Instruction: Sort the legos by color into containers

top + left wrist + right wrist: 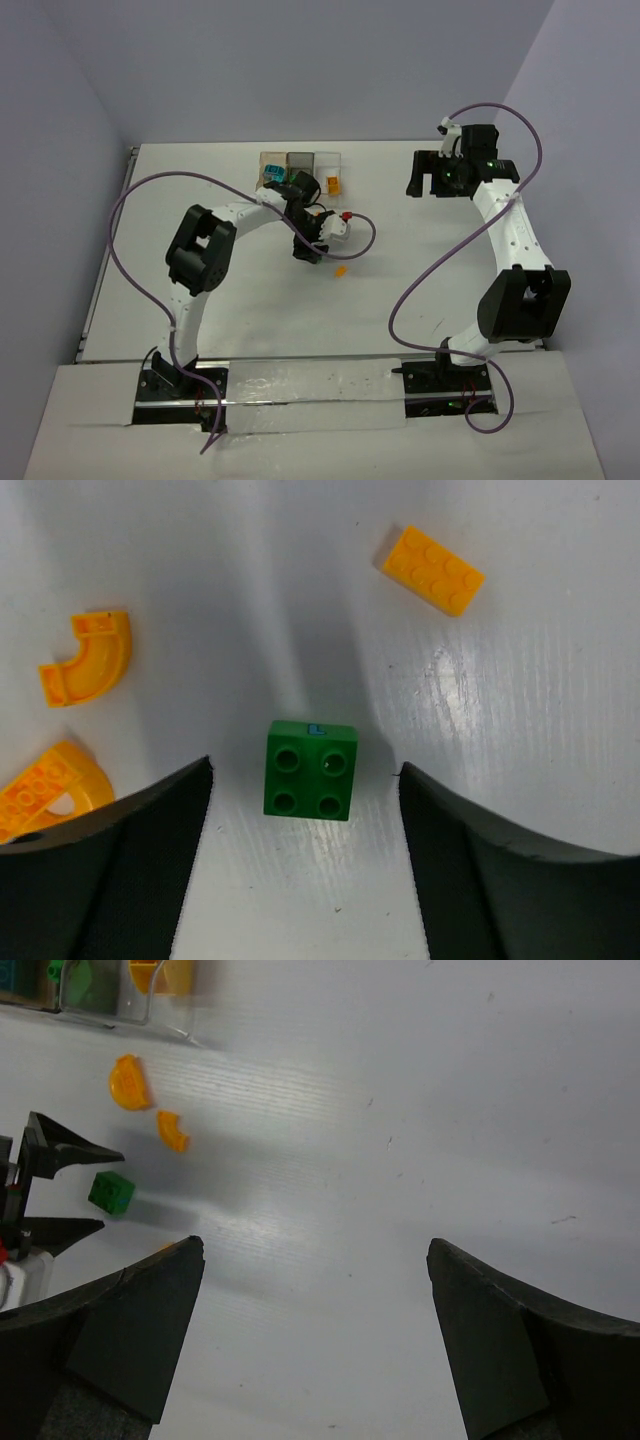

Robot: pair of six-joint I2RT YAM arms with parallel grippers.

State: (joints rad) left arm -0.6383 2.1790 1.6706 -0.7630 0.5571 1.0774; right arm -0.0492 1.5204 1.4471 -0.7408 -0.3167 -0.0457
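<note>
Filling the view, a white table (430, 250) carries the containers (300, 161) near its far edge. Right gripper (315, 1250) hangs spread wide, empty. Left gripper (305, 768) stands spread around a green lego (311, 772), not touching it; orange legos (432, 570) lie near.

A green lego (311, 770) is lying flat on the desk (520, 730), its four studs facing up. An orange brick (432, 570) is lying apart from it, studs up too. A curved orange lego (87, 660) and a rounded orange lego (45, 788) are sitting on the other side. The containers (300, 158) are standing in a row farther back, holding teal legos (272, 172) at one end and orange legos (332, 184) at the other.
</note>
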